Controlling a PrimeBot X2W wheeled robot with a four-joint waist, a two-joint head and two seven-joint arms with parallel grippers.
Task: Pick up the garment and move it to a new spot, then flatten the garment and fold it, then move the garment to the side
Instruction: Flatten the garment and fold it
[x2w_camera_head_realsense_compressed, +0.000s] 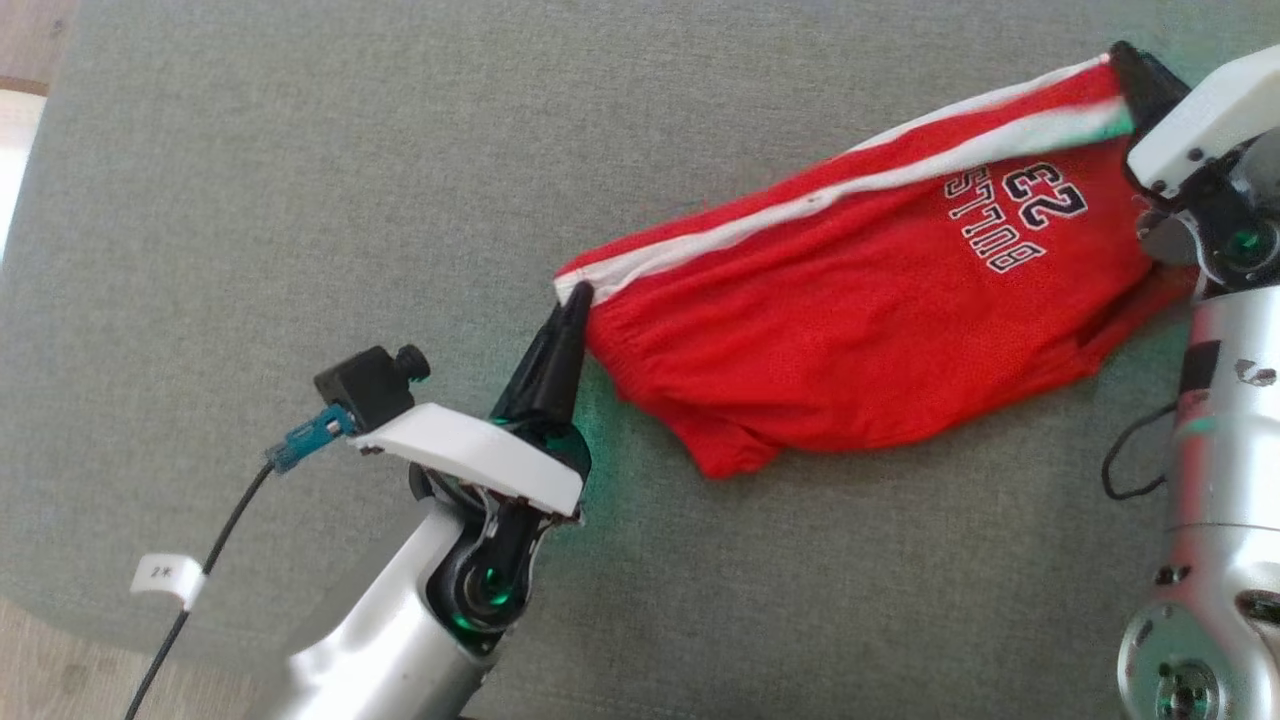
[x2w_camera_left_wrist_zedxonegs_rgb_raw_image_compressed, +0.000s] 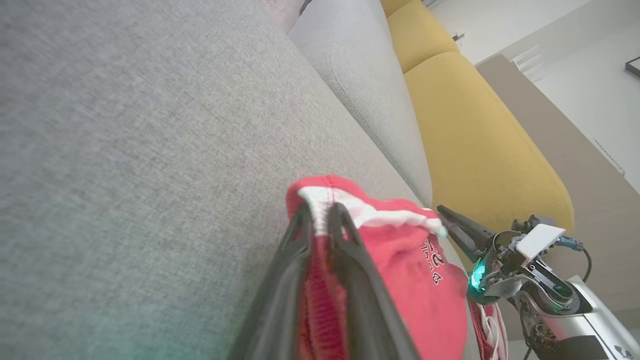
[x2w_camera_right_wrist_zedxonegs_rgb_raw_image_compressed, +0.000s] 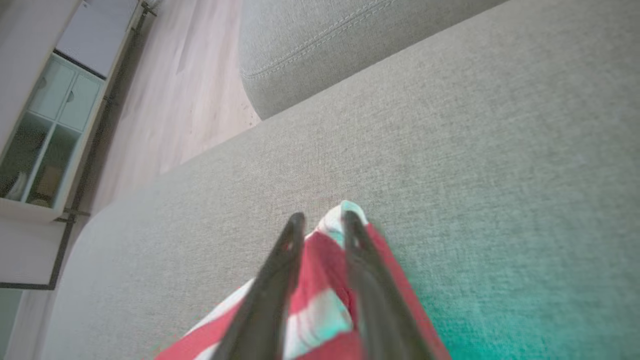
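Letting go of opposite ends of the red garment (x2w_camera_head_realsense_compressed: 860, 330) over the grey sofa (x2w_camera_head_realsense_compressed: 300, 200) are the left gripper (x2w_camera_head_realsense_compressed: 577, 300) and right gripper (x2w_camera_head_realsense_compressed: 1123, 60)

The shorts (x2w_camera_head_realsense_compressed: 880, 330) are bright red, with two white stripes running between the black fingers of the left gripper (x2w_camera_head_realsense_compressed: 577, 295) and those of the right gripper (x2w_camera_head_realsense_compressed: 1122, 55); just below the right claw sits black lettering (x2w_camera_head_realsense_compressed: 1015, 215) edged in white; under both claws the sofa seat (x2w_camera_head_realsense_compressed: 300, 200) is plain grey-green weave; beyond the right claw, in the left wrist view, the back cushions (x2w_camera_left_wrist_zedxonegs_rgb_raw_image_compressed: 480, 150) are mustard yellow.
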